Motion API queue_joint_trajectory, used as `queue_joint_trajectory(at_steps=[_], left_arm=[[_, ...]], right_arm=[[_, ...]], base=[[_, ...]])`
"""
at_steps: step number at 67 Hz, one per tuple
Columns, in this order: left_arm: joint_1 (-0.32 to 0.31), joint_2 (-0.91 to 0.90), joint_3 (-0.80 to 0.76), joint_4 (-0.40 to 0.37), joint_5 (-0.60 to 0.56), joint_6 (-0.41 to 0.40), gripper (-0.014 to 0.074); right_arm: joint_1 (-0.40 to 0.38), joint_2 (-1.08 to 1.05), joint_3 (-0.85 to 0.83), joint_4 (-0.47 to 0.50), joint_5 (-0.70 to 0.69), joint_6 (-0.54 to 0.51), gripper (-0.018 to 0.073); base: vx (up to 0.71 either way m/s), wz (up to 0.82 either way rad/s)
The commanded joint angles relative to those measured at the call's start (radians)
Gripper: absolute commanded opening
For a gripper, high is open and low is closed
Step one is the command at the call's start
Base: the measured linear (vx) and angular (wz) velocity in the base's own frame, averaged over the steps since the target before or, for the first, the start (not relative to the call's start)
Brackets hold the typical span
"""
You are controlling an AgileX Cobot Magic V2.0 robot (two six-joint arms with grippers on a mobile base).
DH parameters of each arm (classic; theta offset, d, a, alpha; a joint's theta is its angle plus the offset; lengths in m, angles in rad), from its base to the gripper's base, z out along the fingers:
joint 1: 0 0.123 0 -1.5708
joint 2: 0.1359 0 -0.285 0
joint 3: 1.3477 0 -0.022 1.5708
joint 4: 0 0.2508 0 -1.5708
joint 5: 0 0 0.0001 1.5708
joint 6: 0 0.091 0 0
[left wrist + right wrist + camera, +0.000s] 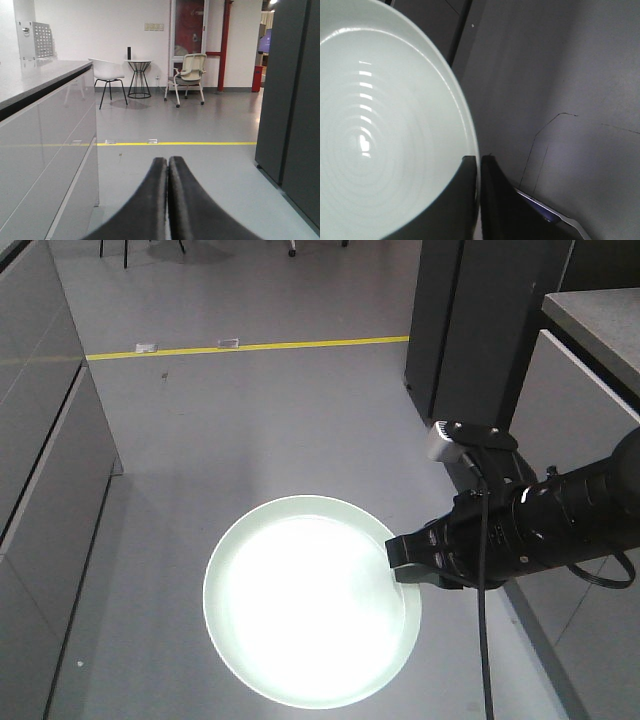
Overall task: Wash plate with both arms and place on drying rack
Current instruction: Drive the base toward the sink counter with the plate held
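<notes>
The plate is in the air above the grey floor, low in the middle of the front view. Its face is turned up and it shines very bright under the light. The right gripper holds it at the right rim. In the right wrist view the two black fingers pinch this rim: one lies on the inner face of the plate, the other is on the outer side of the edge. The black right arm comes in from the right, with a cable hanging along it and a small grey box on top.

The left gripper is seen only from its own wrist view. Its fingers are pressed together with nothing between them, and they point level into the room.

A yellow line crosses the floor beyond the plate. A dark cabinet stands at the right and a grey desk at the left. Far behind are two chairs and a round table.
</notes>
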Motion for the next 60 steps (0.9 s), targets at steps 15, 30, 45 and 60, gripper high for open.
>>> queue_joint_trajectory(at_steps=[15, 30, 45, 60], left_arm=[[0.001, -0.014, -0.028, -0.002, -0.070, -0.001, -0.0006], [0.001, -0.014, -0.028, -0.002, -0.070, -0.001, -0.0006], [0.001, -0.014, -0.028, -0.002, -0.070, -0.001, -0.0006], [0.001, -0.014, -0.028, -0.002, -0.070, -0.001, -0.0006]], right_arm=[[-0.002, -0.033, -0.031, 0.028, -0.021, -0.007, -0.0001], [-0.002, -0.033, -0.031, 0.028, -0.021, -0.007, -0.0001], [-0.002, -0.033, -0.031, 0.028, -0.021, -0.007, -0.0001], [-0.002, -0.033, -0.031, 0.028, -0.022, -0.008, -0.0001]], base=[[0.20, -0.10], [0.18, -0.12], [0.17, -0.14], [0.16, -0.14]])
